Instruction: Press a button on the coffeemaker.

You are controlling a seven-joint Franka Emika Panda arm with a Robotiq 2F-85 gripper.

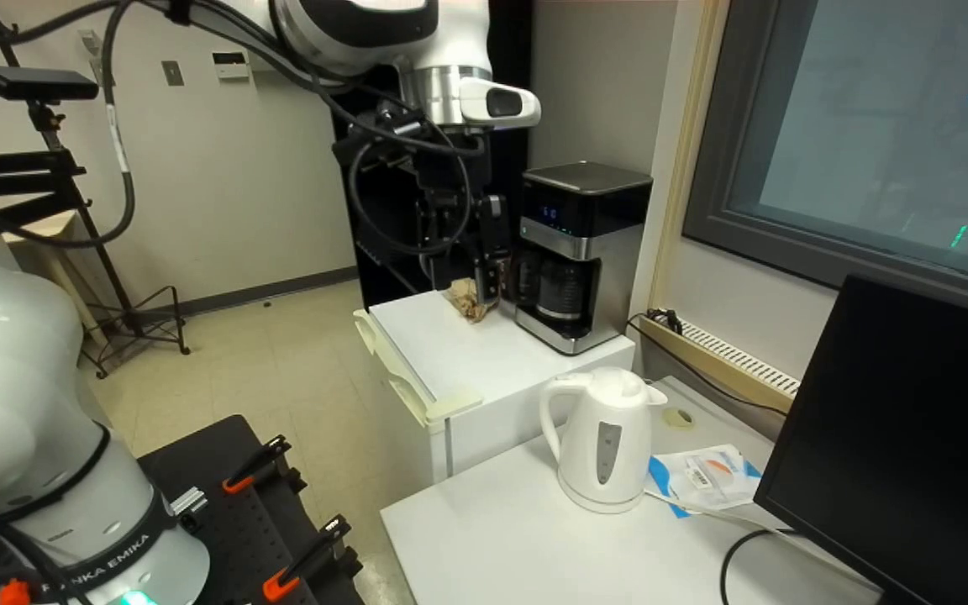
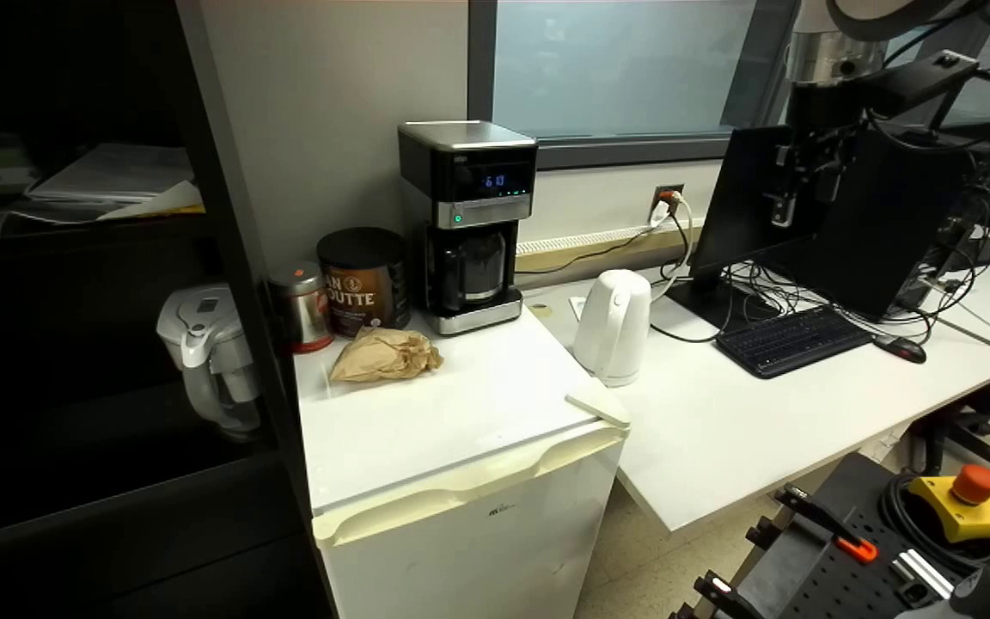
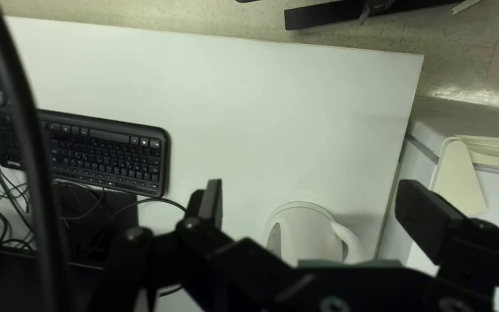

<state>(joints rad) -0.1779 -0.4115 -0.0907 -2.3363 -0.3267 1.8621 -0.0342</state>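
Coffeemaker [image 2: 476, 225]: upright, upper centre in an exterior view.
Fingers [image 3: 425, 221]: spread, gripping nothing, well apart from coffeemaker.
Button panel [image 2: 493, 179]: probably approach stage; next, bring fingers together, align squarely, push.

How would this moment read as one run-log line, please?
end effector: open, empty, facing white desk | drip coffeemaker: untouched, display lit, carafe inside | press: not under way

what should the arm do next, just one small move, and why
I'd probably swing the open gripper toward the coffeemaker, high enough to clear the kettle. In an exterior view the gripper hangs well apart from the coffeemaker's lit display, and the wrist view shows the kettle and keyboard but no coffeemaker.
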